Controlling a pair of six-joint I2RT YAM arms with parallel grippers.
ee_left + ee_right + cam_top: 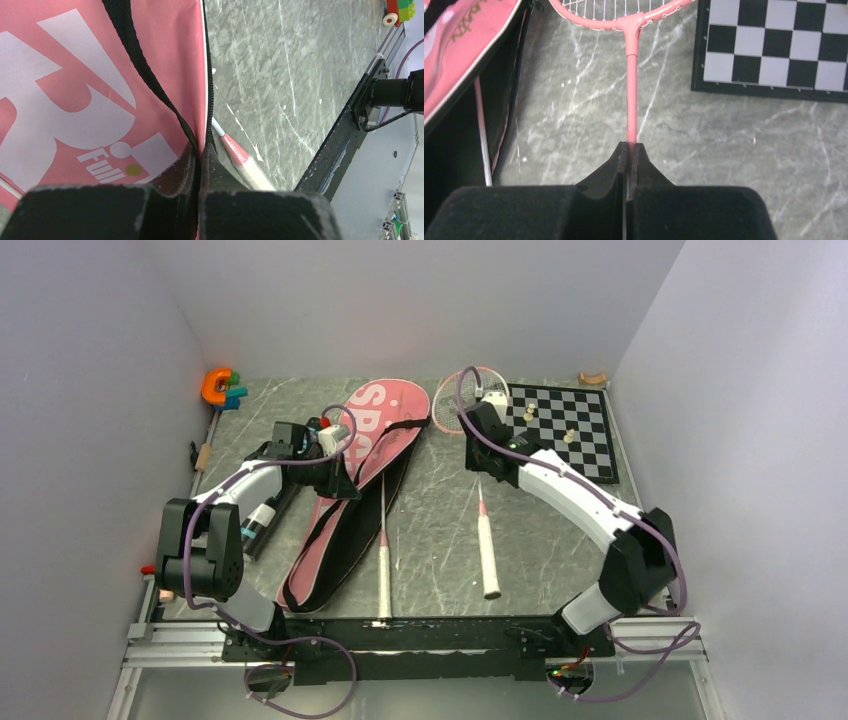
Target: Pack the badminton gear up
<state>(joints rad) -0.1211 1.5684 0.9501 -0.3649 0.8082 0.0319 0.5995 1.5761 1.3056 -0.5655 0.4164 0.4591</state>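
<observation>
Both arms stretch forward over the table (440, 530).
Left gripper (201, 152) clamps the zip edge of the pink bag (75, 90); right gripper (629, 150) clamps the shaft of the racket (632, 75) just below its head.

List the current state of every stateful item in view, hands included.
bag: open along one long edge.
first racket: head inside bag, handle sticking out.
second racket: wholly outside bag.
black tube: lying beside bag, not packed.
left hand: shut on bag's edge.
right hand: shut on second racket's shaft.

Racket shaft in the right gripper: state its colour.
The racket shaft is pink; right wrist view shows it best.
</observation>
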